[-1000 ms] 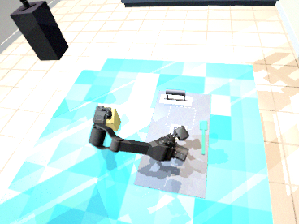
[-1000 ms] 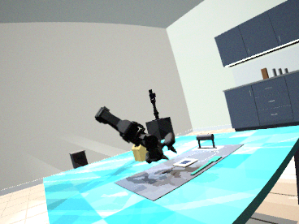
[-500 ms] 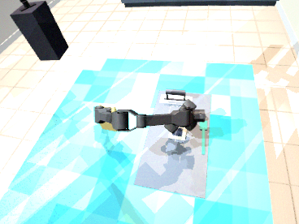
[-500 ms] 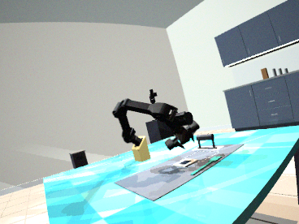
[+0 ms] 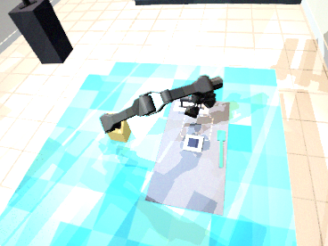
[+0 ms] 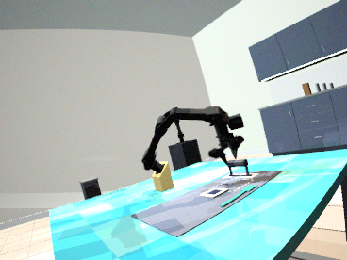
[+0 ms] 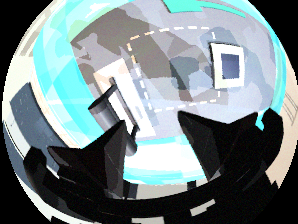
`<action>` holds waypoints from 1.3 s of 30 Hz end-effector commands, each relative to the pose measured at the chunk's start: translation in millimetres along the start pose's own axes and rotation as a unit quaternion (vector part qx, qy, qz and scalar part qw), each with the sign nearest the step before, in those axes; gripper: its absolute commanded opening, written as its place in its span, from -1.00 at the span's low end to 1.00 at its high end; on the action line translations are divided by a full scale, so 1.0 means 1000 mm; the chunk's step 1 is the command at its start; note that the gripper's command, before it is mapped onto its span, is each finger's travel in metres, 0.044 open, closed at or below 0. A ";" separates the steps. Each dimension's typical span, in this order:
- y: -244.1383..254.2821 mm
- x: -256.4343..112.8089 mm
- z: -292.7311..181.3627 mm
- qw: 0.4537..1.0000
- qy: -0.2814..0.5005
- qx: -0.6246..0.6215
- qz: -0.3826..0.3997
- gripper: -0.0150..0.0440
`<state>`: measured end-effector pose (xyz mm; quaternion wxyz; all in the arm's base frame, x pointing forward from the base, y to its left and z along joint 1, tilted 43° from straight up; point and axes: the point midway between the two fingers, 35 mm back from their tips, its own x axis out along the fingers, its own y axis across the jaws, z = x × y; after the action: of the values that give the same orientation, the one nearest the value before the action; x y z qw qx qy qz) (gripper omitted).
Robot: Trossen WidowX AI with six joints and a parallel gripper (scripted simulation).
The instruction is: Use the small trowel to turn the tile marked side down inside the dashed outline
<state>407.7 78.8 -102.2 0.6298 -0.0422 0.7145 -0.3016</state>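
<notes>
The trowel, a white flat plate with a raised black bar handle, lies on the mat's far end; its plate is partly hidden by the arm in the top view. My gripper is open and empty, above and close to the trowel's handle. The tile lies flat, its dark blue marked square up, across the near edge of the dashed outline. Most of it lies outside that outline.
A teal long-handled tool lies along the side of the grey mat. A yellow block stands at the arm's base. A black pedestal stands beyond the table.
</notes>
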 end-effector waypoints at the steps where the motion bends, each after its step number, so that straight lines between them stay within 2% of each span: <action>1: 0.024 0.005 -0.014 0.999 -0.023 -0.031 -0.038 0.42; 9: 0.071 0.012 -0.047 0.985 -0.085 -0.099 -0.111 0.42; 39: 0.065 0.051 -0.039 0.985 -0.086 -0.100 -0.114 0.42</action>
<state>382.8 127.2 -174.2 0.6437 -0.2077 0.6754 -0.2938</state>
